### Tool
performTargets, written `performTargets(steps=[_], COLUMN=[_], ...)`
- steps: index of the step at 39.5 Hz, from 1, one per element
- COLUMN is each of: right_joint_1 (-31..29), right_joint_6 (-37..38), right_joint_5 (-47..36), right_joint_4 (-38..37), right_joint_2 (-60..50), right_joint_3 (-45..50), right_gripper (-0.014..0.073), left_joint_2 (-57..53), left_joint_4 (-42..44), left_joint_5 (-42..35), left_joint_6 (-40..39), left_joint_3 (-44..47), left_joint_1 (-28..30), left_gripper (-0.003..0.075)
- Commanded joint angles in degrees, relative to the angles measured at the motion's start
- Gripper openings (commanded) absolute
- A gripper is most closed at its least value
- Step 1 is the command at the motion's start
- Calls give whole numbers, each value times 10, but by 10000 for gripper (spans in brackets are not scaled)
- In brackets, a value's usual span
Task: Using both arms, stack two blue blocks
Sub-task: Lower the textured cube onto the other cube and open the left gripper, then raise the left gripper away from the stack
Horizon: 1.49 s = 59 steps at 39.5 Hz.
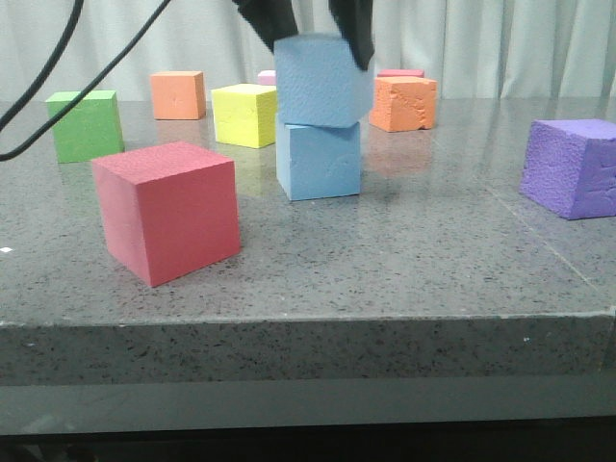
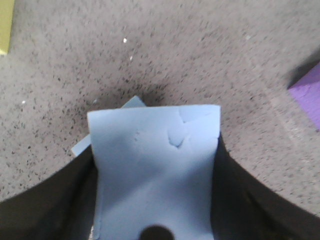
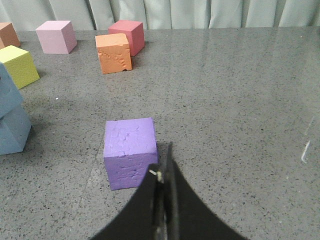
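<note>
Pale curtains hang behind a speckled grey surface (image 1: 385, 269) scattered with foam cubes. Near its middle we have the left tool (image 1: 308, 24) clamped on the upper blue block (image 1: 322, 82), its dark fingers (image 1: 354, 29) pressed against two opposite sides. That block sits on the lower blue block (image 1: 319, 159), apparently touching, but twisted and shifted a little, so in the left wrist view a corner of the lower one peeks out past the upper one's edge.

We judge the main risk to be the release: with the overlap imperfect, opening the fingers unevenly could drag the light foam and tip or slide the upper block off. Pressing down harder could also nudge the lower block sideways.

Both blocks are light sky-blue foam of like size; the upper face shows small dents and creases, its front a pebbly grain, while the lower looks smoother.

Our right tool (image 3: 161, 200) hovers fully closed, holding nothing, on the near side of the purple cube (image 3: 130, 150), well apart from the stack.
</note>
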Motion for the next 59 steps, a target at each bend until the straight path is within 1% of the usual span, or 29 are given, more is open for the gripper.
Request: performTargets(steps=[1,9,12,14,20,22,24,32,42,59], right_joint_1=[-3,-3,-3,-3,-3,-3,-3,-3,-3,-3], right_joint_6=[-6,-6,-6,-6,-6,-6,-6,-6,-6,-6], right_joint_5=[-43,-42,-42,-42,-41,-41,-41,-41,-41,-41], right_joint_4=[-9,-9,-9,-9,-9,-9,-9,-9,-9,-9], right_joint_2=[2,2,2,2,2,2,2,2,2,2], right_joint_3=[-14,-14,-14,-14,-14,-14,-14,-14,-14,-14], right_gripper=[-67,-67,-67,-67,-67,-67,-67,-67,-67,-67], left_joint_2=[-33,-33,-33,-33,-33,-33,-33,-34,-34,-34], left_joint_4=[9,9,16,18,37,43,44,44,41,40], left_joint_5=[7,7,7,7,7,7,7,4,7,7], left_joint_6=[-1,-1,-1,-1,-1,-1,-2,-2,-2,-2], left_joint_3=[-7,-7,-7,-7,-7,-7,-7,-11,-56,-80], left_joint_1=[-3,-3,-3,-3,-3,-3,-3,-3,-4,-4], left_gripper=[262,265,285,318,502,540,554,555,555,554])
